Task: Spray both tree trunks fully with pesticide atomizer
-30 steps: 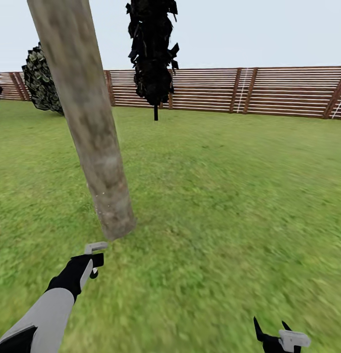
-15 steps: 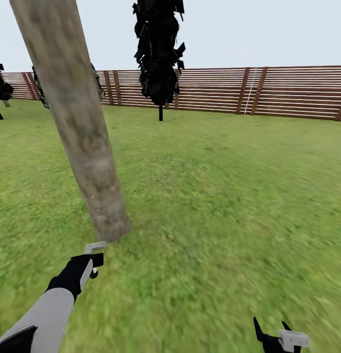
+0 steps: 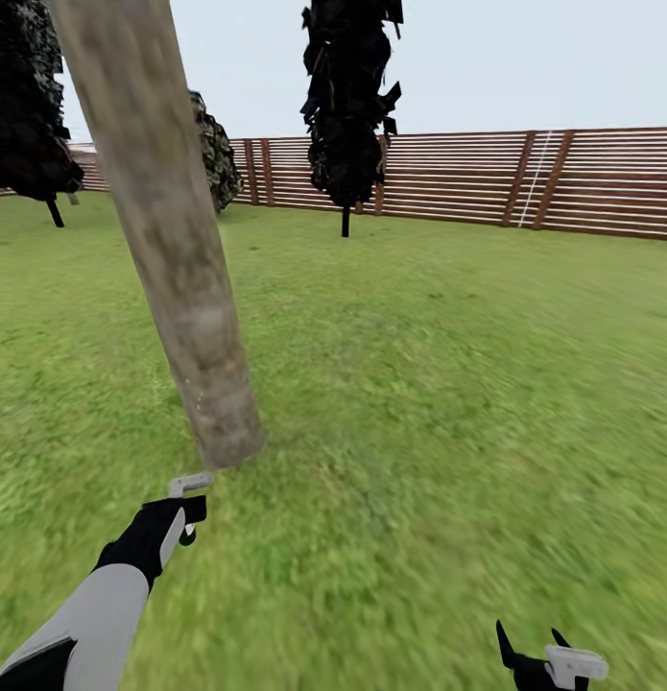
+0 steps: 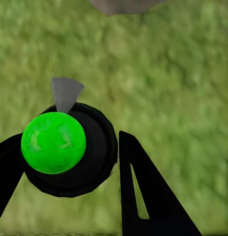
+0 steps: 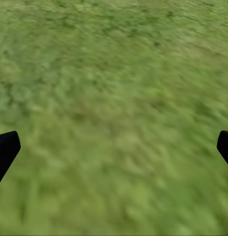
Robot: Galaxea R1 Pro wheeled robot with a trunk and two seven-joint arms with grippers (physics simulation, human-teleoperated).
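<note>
A thick, pale, mottled tree trunk [image 3: 179, 259] leans through the left of the head view and meets the grass just ahead of my left gripper [image 3: 184, 513]. That gripper is shut on the pesticide atomizer [image 3: 189, 483], whose grey nozzle pokes out toward the trunk's base. In the left wrist view the atomizer [image 4: 96, 157] is a round black bottle with a bright green top and a grey spout, clamped between the black fingers [image 4: 138, 191], with the trunk's foot [image 4: 123, 5] beyond it. My right gripper [image 3: 536, 655] hangs low over grass, open and holding nothing.
Green lawn [image 3: 448, 384] spreads all around. A brown slat fence [image 3: 525, 182] closes the back. A dark-leaved tree on a thin stem [image 3: 347, 96] stands before it, another dark tree [image 3: 26, 106] at far left, and a dark bush [image 3: 214, 149] behind the trunk.
The whole head view has swung, so the fence, the dark trees and the bush have slid to the right in the picture. Both arms keep the same pose.
</note>
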